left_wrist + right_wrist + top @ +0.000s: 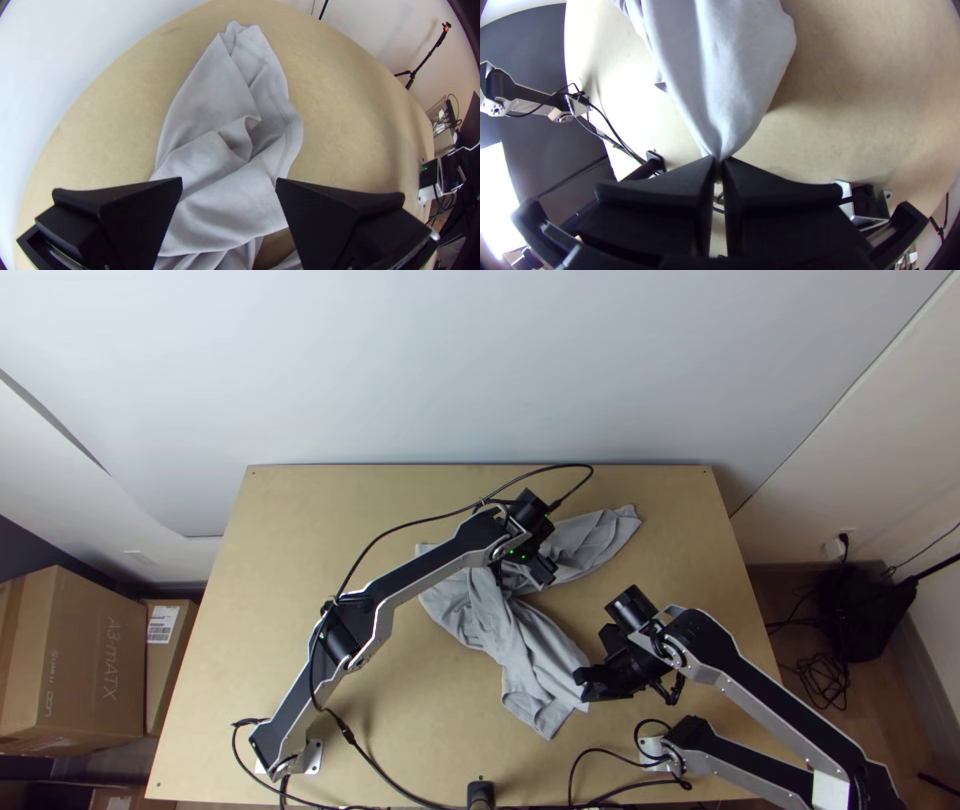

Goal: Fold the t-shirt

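1. T-shirt (460,608), grey, one. Bunched and twisted, lying slantwise from the upper right to the lower middle of the top view, a narrow tip towards the upper right.
2. Left hand (229,182). Fingers spread wide, cloth between and beneath them; I see no grip on it.
3. Right hand (719,160). Fingers brought together on a gathered pinch of the shirt, at the lower middle of the top view.
4. Hazard, missed pick: should I close the left hand over those loose folds, it may take several layers or slide off. Cause: no single edge presented.
5. Hazard, tightened twist: pulling from the right hand alone could drag the whole bundle and wring it further. Cause: a small pinch, the rest unheld.
6. Hazard, snag: the black cable (400,527) looping over the left arm might catch on a high lift.
7. Edges: worktop (215,670); its upper edge runs near the shirt's narrow tip, backed by a white wall (480,370). The right arm's base (655,750) crowds the lower right.
8. Room: widest at the left of the frame; I would spread that way.
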You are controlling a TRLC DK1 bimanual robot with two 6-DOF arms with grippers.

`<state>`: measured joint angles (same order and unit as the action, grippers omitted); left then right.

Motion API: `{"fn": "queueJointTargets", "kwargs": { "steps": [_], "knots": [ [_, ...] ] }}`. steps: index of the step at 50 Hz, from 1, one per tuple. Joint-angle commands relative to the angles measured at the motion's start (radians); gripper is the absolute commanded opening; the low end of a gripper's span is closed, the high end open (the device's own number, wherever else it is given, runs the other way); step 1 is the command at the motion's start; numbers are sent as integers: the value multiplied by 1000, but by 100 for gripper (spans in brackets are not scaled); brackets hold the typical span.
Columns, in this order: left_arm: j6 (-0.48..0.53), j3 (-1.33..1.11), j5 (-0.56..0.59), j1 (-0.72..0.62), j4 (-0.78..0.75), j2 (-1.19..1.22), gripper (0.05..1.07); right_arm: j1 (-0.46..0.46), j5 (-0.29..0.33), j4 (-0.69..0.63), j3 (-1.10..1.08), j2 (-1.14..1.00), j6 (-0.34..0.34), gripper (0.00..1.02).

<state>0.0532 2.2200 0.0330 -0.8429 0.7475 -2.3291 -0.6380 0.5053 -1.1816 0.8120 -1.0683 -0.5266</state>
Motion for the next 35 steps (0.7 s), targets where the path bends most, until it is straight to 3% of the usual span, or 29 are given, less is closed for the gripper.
{"fn": "queueJointTargets", "kwargs": {
  "steps": [1, 18, 27, 28, 35],
  "knots": [
    [-6, 33, 2, -10, 13, -36, 96, 14, -4, 8, -19, -16, 17, 3],
    [-9, 38, -5, -10, -36, -96, 94, 14, -2, 16, 9, -33, 16, 3],
    [-62, 29, -61, 2, -142, -99, 11, 34, -2, 16, 10, -24, 16, 3],
    [-62, 30, -73, 4, -157, -98, 7, 37, -4, 16, 10, -24, 16, 3],
    [-105, 32, -81, 33, -142, -33, 8, 118, -4, 16, 23, -16, 40, 3]
  ]
}}
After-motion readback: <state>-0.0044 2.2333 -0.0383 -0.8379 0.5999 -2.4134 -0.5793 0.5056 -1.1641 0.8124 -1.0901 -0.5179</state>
